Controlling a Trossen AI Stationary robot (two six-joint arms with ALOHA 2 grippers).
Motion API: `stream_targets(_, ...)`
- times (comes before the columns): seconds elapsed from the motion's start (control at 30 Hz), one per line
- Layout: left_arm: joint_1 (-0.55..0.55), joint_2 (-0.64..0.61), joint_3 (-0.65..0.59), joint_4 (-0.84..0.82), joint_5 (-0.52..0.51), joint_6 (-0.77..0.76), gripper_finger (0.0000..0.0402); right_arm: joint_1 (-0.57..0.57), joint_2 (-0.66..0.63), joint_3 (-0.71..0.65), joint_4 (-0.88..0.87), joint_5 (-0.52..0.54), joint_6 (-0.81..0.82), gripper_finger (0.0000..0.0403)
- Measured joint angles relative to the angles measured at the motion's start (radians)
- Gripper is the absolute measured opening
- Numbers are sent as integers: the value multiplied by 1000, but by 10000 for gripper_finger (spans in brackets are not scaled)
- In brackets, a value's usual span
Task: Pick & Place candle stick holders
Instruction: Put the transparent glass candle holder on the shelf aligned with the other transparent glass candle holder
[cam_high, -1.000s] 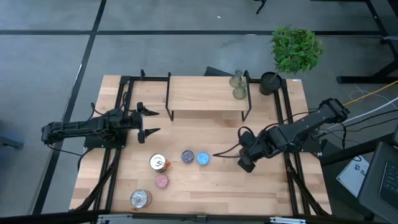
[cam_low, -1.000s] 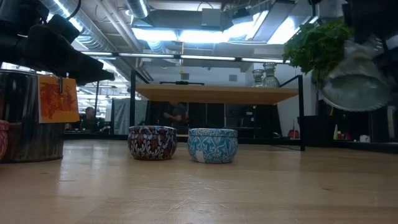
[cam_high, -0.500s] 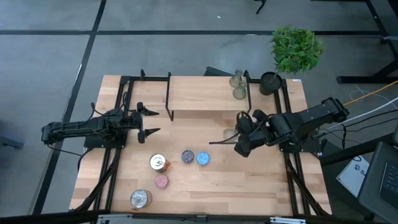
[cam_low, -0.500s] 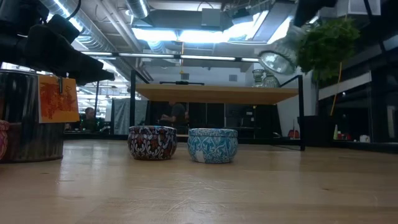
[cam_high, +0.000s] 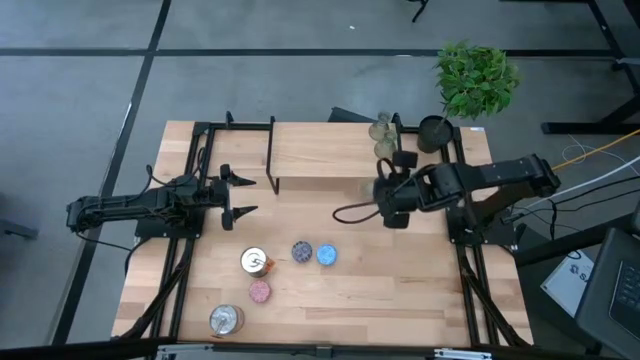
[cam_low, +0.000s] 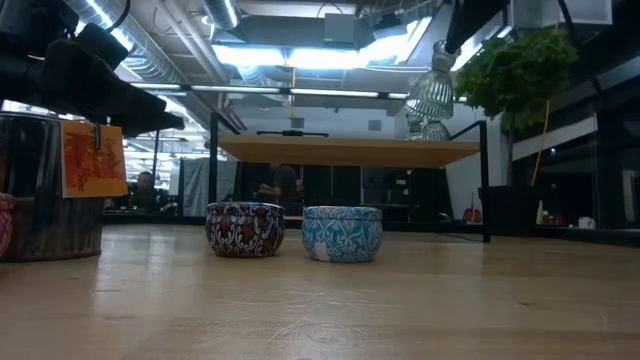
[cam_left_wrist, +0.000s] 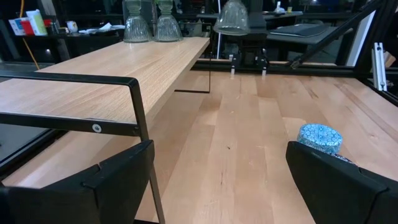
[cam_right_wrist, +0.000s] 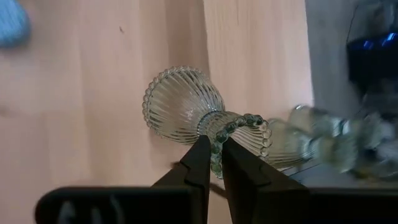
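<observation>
Right end effector (cam_right_wrist: 212, 163): I see its fingers pinching the beaded rim at the narrow cup end of a ribbed glass holder (cam_right_wrist: 186, 106), held in the air off the front right corner of the shelf (cam_high: 330, 150). In the low view the holder (cam_low: 430, 92) hangs tilted above shelf height. Two more glass holders (cam_high: 383, 138) stand on the shelf's right end, touching or nearly so.

Left end effector (cam_high: 243, 195): fingers spread, nothing between them, hovering over the worktop (cam_high: 380, 290) by the shelf's left leg.

On the worktop: blue holder (cam_high: 326, 254) just beside purple-speckled holder (cam_high: 301, 252); silvery holder (cam_high: 256, 262) to their left; pink holder (cam_high: 260, 291) below it; second silvery holder (cam_high: 226, 320) near the front edge.
</observation>
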Motion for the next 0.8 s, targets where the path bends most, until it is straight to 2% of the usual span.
stream_targets(0.13,0,0,0,0,0,0,363,-40,0,0,-6,5,-153,36)
stream_targets(0.3,0,0,0,0,0,0,363,-91,0,0,-39,70,-263,36)
stream_targets(0.43,0,0,0,0,0,0,363,-143,0,0,-76,72,-268,36)
stream_targets(0.6,0,0,0,0,0,0,363,-205,0,0,-86,4,-263,36)
stream_targets(0.8,0,0,0,0,0,0,363,-241,0,0,-83,-22,-260,36)
